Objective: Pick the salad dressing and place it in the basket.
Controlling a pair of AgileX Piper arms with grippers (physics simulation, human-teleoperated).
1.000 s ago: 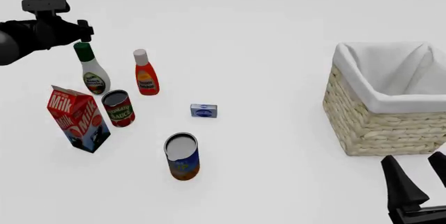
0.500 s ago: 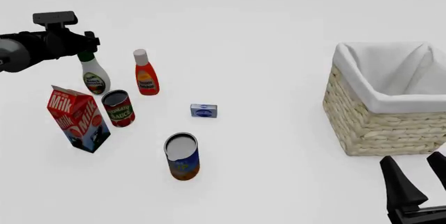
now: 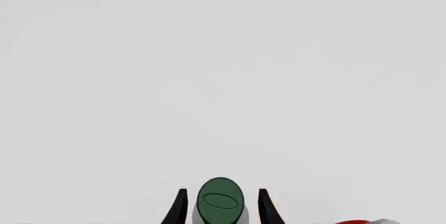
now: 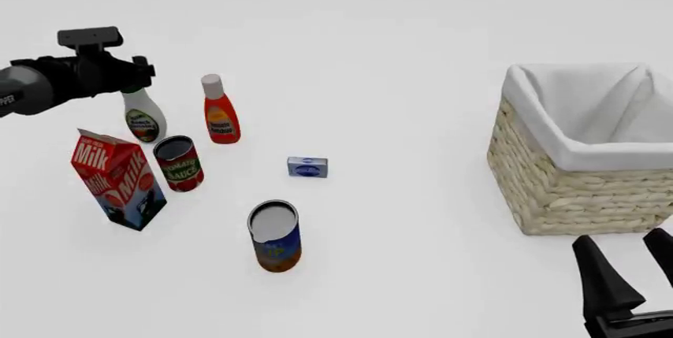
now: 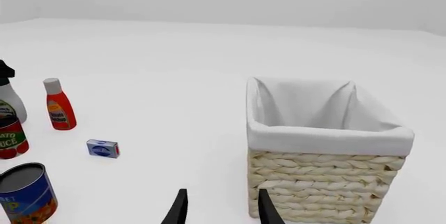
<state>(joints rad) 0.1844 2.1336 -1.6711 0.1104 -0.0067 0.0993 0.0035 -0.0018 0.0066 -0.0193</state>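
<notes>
The salad dressing point(image 4: 142, 117) stood upright toward the table's point(image 4: 399, 31) far left corner, just left of the red bottle point(image 4: 220, 111) and behind the milk carton point(image 4: 116, 178) and sauce can point(image 4: 179, 162). I had the left gripper point(image 3: 220, 205) over its green cap point(image 3: 221, 201), fingers point(image 3: 178, 208) spread either side, not touching. The basket point(image 4: 584, 149) sat at the right edge. My right gripper point(image 5: 221, 208) hung open near the basket's front.
</notes>
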